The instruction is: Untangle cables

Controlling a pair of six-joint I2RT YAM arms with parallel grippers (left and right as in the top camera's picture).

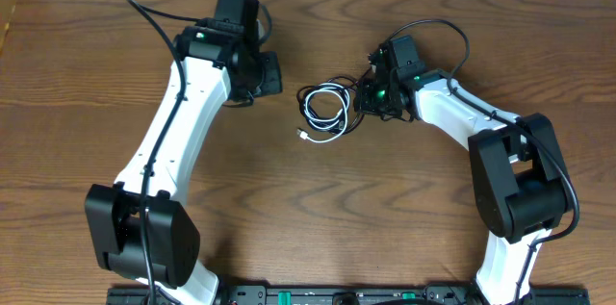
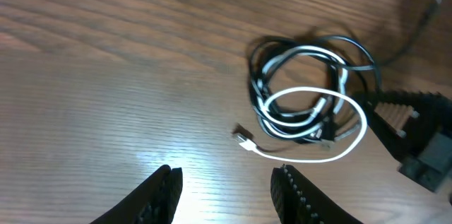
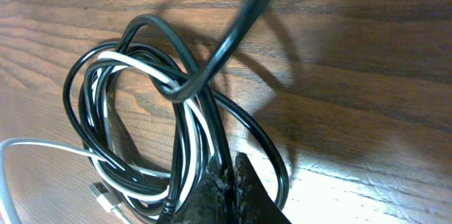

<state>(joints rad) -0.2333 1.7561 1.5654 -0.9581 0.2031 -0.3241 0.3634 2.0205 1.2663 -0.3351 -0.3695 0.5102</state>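
Right tool (image 3: 227, 190) pinched shut on black cable (image 3: 141, 25), likely to pull it free of white cable (image 2: 364, 126) loops. Left tool (image 2: 224, 199) spread wide, empty, low over table (image 2: 106, 75), near pile.

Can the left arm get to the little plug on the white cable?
Probably yes. The left tool is open, the white cable's plug lies just ahead of it, and only bare table sits between them.

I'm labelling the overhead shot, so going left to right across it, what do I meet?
Left arm's shoulder → left end effector → tangled cables → right end effector → right arm's shoulder.
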